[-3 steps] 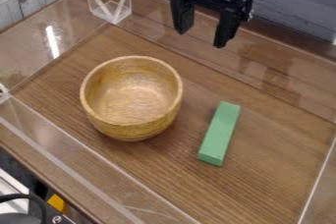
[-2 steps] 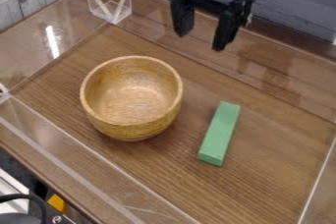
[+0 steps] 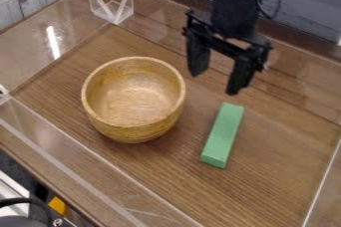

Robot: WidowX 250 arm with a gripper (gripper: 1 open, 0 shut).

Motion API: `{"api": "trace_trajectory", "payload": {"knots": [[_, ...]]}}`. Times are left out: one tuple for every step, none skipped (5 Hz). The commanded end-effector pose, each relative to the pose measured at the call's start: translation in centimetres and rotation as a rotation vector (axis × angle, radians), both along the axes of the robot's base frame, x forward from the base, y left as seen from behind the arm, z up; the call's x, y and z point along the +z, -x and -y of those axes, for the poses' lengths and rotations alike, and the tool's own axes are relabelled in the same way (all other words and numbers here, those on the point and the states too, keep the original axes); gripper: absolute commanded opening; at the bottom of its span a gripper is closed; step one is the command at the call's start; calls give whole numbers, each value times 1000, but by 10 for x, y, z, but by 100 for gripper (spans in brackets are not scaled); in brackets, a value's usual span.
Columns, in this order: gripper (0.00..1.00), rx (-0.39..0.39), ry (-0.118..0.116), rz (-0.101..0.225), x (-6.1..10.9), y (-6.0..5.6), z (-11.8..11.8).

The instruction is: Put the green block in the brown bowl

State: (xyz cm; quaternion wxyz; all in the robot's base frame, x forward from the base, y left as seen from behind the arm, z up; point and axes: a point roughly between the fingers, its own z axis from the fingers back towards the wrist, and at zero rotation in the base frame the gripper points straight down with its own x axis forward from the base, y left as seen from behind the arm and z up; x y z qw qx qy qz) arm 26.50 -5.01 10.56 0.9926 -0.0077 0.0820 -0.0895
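Green block (image 3: 224, 135) is lying flat on the wooden table (image 3: 286, 161), long axis running roughly toward and away from the camera with a slight lean, just to the right of the brown bowl (image 3: 134, 98) but not touching it. Nothing's in the bowl yet. The gripper (image 3: 222, 72) hangs above the block's far end, pointing straight down, fingers spread wide with nothing between them.

So the step in hand looks like lining up for the grab. My take on doing it well: centre over the middle of the bar, not the far end, or it'll probably tip when lifted. Set the fingers across the narrow width, since the long way looks too wide to span. From this angle the jaw line seems roughly crosswise already, but I can't tell exactly. Come straight down so a fingertip doesn't land on top of the block.

Clear plastic walls (image 3: 27, 131) ring the table, so no wide swings. The bar looks about as long as the bowl's opening, so I'd lift it well clear of the thick rim.
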Motion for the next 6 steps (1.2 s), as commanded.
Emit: {"api": "trace_trajectory", "payload": {"knots": [[100,17,11,60,12,2,14],[100,54,13,58,-7,9,19],[100,97,9,53,-30,12,22],[100,132,6,50,-38,12,13],[100,163,1,41,-42,10,4],[100,204,-6,34,-61,14,-2]]}}
